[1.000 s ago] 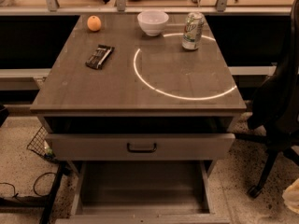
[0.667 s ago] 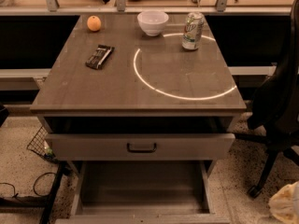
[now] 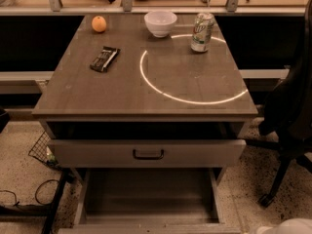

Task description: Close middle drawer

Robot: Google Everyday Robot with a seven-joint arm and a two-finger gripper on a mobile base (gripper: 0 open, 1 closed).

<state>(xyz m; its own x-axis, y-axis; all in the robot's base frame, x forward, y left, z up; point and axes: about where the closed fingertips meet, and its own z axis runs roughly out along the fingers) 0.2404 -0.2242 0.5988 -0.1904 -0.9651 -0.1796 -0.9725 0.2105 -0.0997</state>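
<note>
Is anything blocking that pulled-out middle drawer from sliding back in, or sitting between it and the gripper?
Nothing visible does. The middle drawer looks empty, and the upper drawer merely overhangs its back. The gripper shows as a pale shape at the bottom right corner, with only floor between it and the drawer's front.

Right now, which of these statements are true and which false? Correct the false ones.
1. The middle drawer is pulled far out. True.
2. The orange sits inside the bowl. False: it lies on the cabinet top, apart from the bowl.
3. The can stands upright. True.
4. The gripper is holding the can. False: it is at the picture's bottom right corner.
5. The dark packet lies in the middle drawer. False: it lies on the cabinet top.
</note>
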